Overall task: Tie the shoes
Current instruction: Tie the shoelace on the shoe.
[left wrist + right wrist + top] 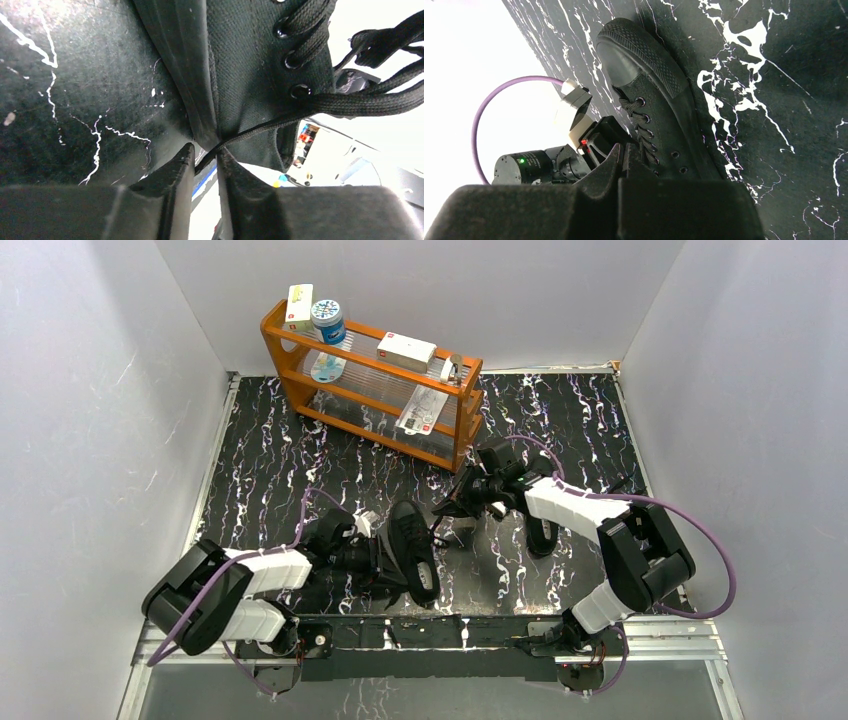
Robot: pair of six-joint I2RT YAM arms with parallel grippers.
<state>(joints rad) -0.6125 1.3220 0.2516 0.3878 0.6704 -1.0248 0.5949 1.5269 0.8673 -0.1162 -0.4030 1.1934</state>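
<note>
One black shoe (413, 552) lies near the table's front centre, between both grippers. My left gripper (378, 556) sits at its left side. In the left wrist view a thin black lace (260, 125) runs from the shoe (250, 65) down between the fingertips of the left gripper (206, 154). The jaws stand narrowly apart around it. My right gripper (456, 508) is shut just right of the shoe, and taut laces (370, 102) stretch toward it. In the right wrist view the right gripper (625, 149) has its fingers pressed together beside the shoe's eyelets (659, 100). The other shoe (543, 532) lies under the right arm.
A wooden shelf (300, 385) with boxes and a round tin stands at the back, close behind the right gripper. White walls close in the black marbled mat (270, 470) on three sides. The left arm's wrist motor (524, 167) shows just beyond the right fingers.
</note>
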